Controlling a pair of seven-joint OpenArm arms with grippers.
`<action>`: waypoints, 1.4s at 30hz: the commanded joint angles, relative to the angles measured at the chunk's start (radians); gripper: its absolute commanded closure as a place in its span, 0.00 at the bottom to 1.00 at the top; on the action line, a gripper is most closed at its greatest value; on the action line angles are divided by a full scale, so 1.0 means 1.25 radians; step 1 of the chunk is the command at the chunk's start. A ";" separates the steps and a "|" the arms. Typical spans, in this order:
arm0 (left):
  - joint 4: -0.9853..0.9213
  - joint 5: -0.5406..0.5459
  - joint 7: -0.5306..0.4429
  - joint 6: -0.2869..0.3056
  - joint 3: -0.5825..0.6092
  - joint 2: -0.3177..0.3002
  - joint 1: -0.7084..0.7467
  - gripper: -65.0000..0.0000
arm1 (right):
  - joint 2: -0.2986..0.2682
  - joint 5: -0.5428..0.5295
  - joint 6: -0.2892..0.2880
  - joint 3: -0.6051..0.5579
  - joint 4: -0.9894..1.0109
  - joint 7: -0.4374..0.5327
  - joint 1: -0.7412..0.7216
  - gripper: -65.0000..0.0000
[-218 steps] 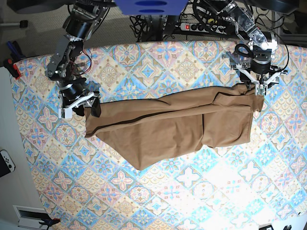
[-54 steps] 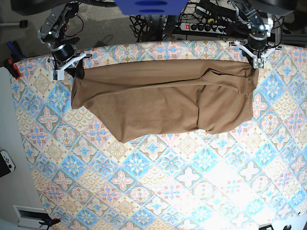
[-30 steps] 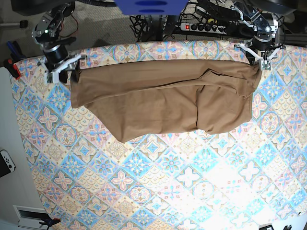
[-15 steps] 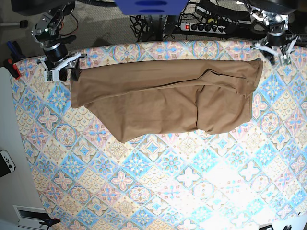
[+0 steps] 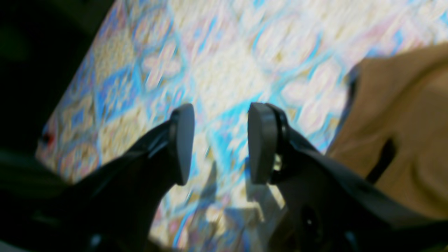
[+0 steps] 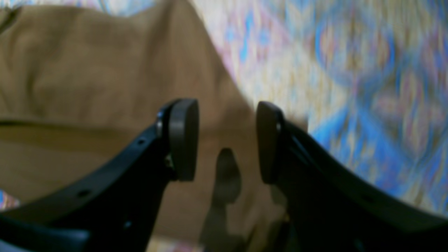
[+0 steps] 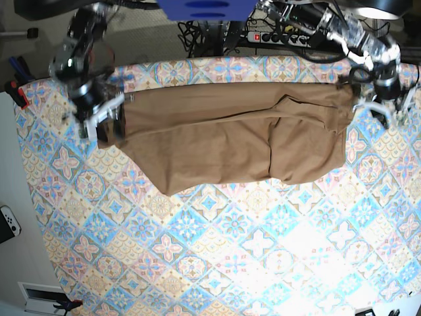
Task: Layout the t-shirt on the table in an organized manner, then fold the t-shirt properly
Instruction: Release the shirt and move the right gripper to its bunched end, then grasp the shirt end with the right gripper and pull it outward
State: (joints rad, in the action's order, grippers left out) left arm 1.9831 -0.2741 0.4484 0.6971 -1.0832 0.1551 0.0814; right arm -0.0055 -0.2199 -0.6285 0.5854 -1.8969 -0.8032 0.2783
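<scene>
The tan t-shirt [image 7: 230, 135] lies spread along the far part of the table [image 7: 217, 263], folded over itself, with a lower flap hanging toward the front. In the base view my right gripper [image 7: 100, 124] hovers over the shirt's left edge. The right wrist view shows this gripper [image 6: 224, 143] open, with tan t-shirt [image 6: 87, 80] below it and nothing between the pads. My left gripper [image 7: 385, 106] sits just beyond the shirt's right edge. In its wrist view the left gripper [image 5: 220, 143] is open over the bare table [image 5: 217, 63], and the t-shirt [image 5: 406, 119] lies to its right.
Past the table's far edge lie a power strip [image 7: 276, 36] and cables. A white controller [image 7: 8, 224] and a red-handled tool [image 7: 16, 92] lie off the table's left side. A blue part [image 7: 204, 8] hangs at the top centre.
Both grippers, which released the shirt's far corners earlier, have moved from the far edge toward the front, beside the shirt's two ends. The t-shirt has stayed in place.
</scene>
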 commanded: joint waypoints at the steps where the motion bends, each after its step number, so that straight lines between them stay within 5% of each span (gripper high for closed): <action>1: 0.015 0.001 -0.022 0.001 0.026 0.002 -0.003 0.62 | -0.013 -0.010 0.001 -0.004 -0.014 -0.007 -0.029 0.60; 8: 0.014 -0.029 -0.022 0.001 0.171 0.002 -0.003 0.62 | -0.058 -0.003 0.001 -0.095 -0.006 -0.086 -0.209 0.60; 17: -0.010 -0.038 -0.022 0.001 0.181 0.002 -0.004 0.62 | -0.064 0.264 -0.004 -0.255 0.146 -0.066 -0.335 0.60; 34: -0.010 -0.040 -0.022 0.001 0.177 0.002 -0.002 0.62 | -0.066 0.272 -0.004 -0.307 0.374 0.080 -0.336 0.60; 42: -0.010 -0.040 -0.022 0.001 0.177 0.002 0.019 0.62 | -0.066 0.272 -0.004 -0.308 0.485 0.091 -0.337 0.60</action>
State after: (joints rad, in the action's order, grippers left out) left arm 1.9541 -0.3382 0.4461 0.7044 -0.8623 0.1551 0.1116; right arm -0.0860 0.1131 -0.6300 0.2024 -1.2865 -0.6781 -0.1333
